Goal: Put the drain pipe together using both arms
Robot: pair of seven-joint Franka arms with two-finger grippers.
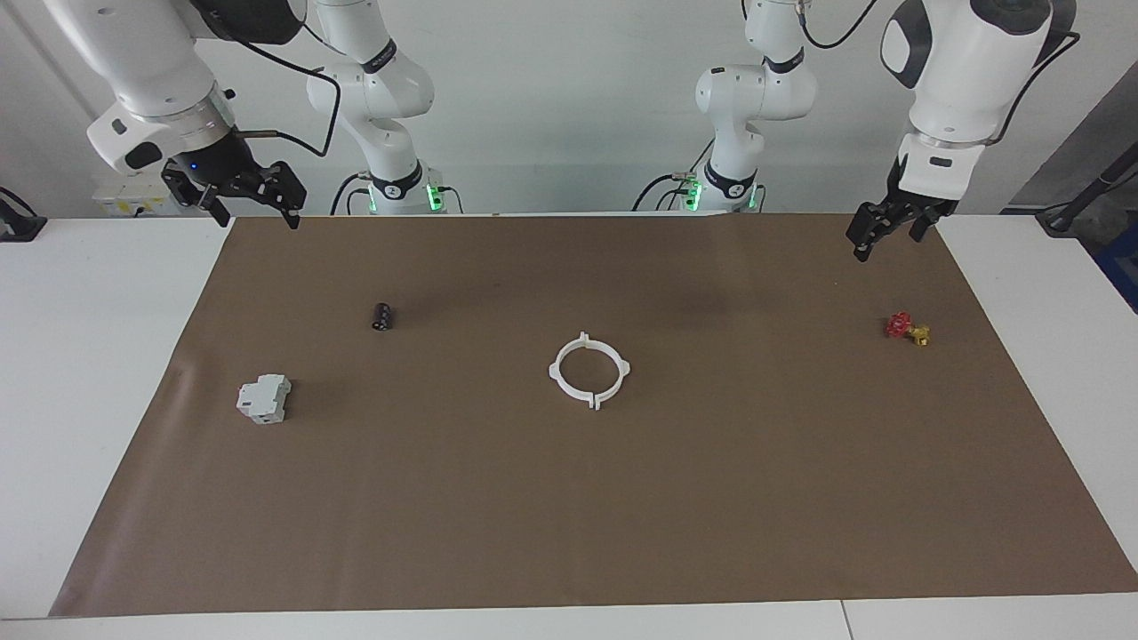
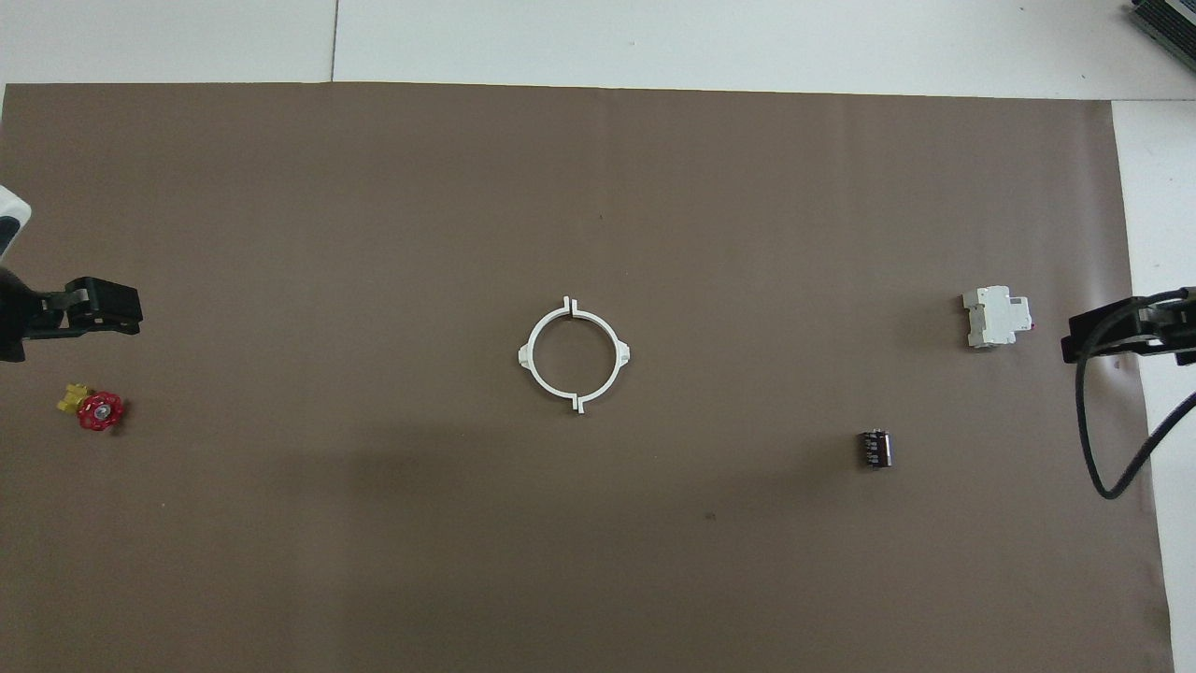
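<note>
No readable labels anywhere. The drain pipe [image 1: 589,370], two thin white plastic arcs forming a ring, lies mid-counter on brown paper. Left claw [image 1: 883,228] and right claw [image 1: 252,200] hang apart-fingered, empty.

bright, even light from above; soft faint shadows; sharp focus, no glare.

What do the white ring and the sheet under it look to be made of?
The white ring: probably moulded plastic, matte, judging by its thin even walls and small tabs. The sheet: seemingly brown kraft paper, matte, with faint creases near one edge.
</note>
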